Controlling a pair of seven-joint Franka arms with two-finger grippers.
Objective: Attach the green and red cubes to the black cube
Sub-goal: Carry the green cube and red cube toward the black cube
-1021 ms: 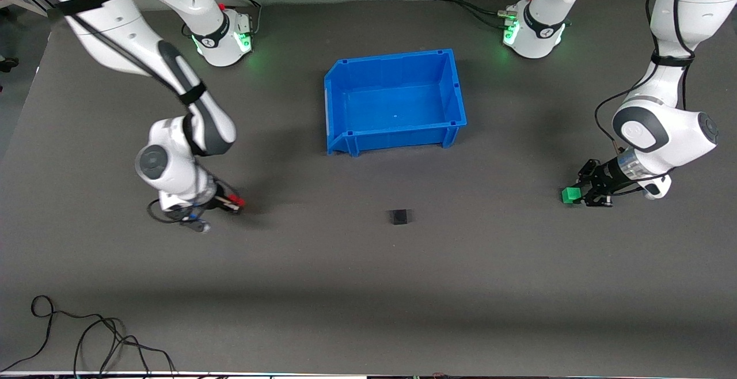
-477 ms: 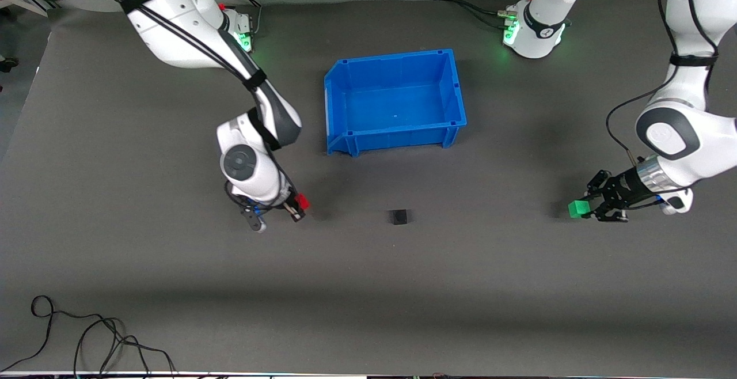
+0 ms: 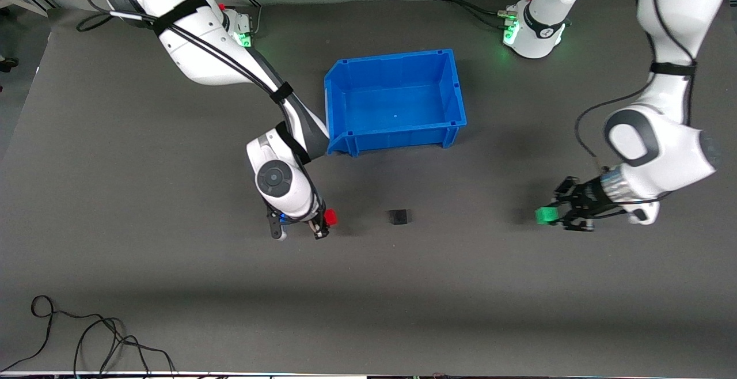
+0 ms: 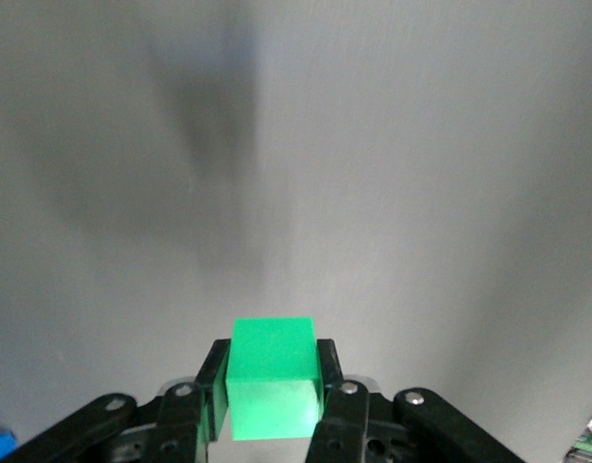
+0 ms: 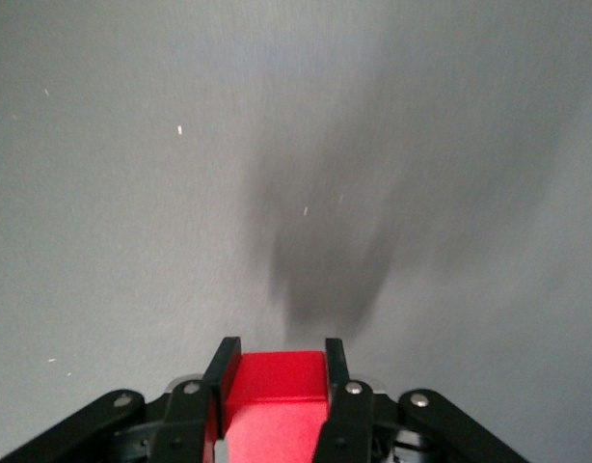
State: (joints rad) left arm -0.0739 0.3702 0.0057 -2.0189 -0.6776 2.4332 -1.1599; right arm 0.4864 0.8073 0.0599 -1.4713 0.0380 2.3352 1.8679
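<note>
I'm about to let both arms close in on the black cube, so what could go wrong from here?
1. The black cube lies loose on the mat, so whichever cube arrives first may push it away.
2. The right gripper with the red cube is much closer than the left gripper with the green cube, so arrival will likely be uneven.
3. Each cube sits only between fingertips, so contact could twist it.

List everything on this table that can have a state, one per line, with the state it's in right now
left end effector: shut on the green cube, over the mat toward the left arm's end
right end effector: shut on the red cube, over the mat beside the black cube
black cube: free on the mat, nothing attached
blue bin: upright, nothing in it
</note>
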